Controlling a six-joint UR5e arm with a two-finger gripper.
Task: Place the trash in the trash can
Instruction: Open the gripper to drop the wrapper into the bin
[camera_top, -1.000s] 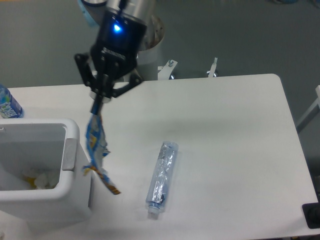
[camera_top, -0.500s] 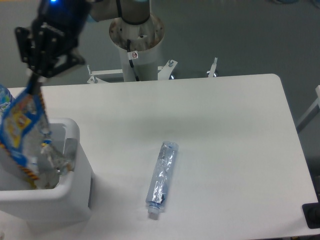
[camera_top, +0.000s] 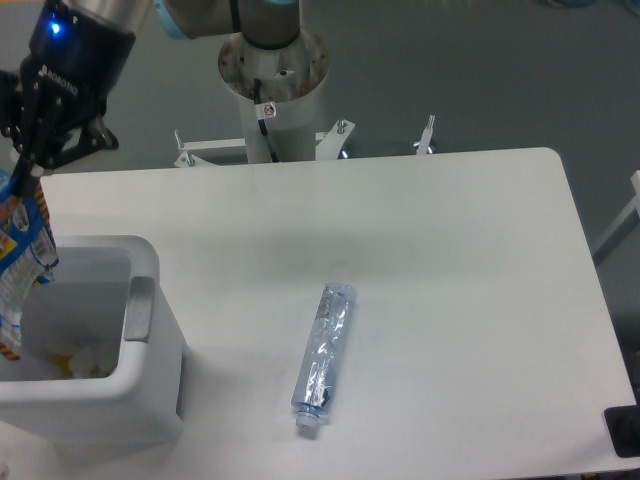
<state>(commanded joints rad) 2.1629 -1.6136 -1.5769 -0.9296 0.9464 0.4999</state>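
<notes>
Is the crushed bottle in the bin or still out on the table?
Out. The crushed bottle lies flat on the table, apart from the bin.

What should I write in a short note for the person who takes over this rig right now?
Pincer: shut on the blue wrapper, which hangs over the left part of the white trash can.
Crushed bottle: lying on the table, right of the can, untouched.
Done: wrapper picked up and carried to the can.
Left: release the wrapper, then fetch the bottle and drop it in too.
</notes>
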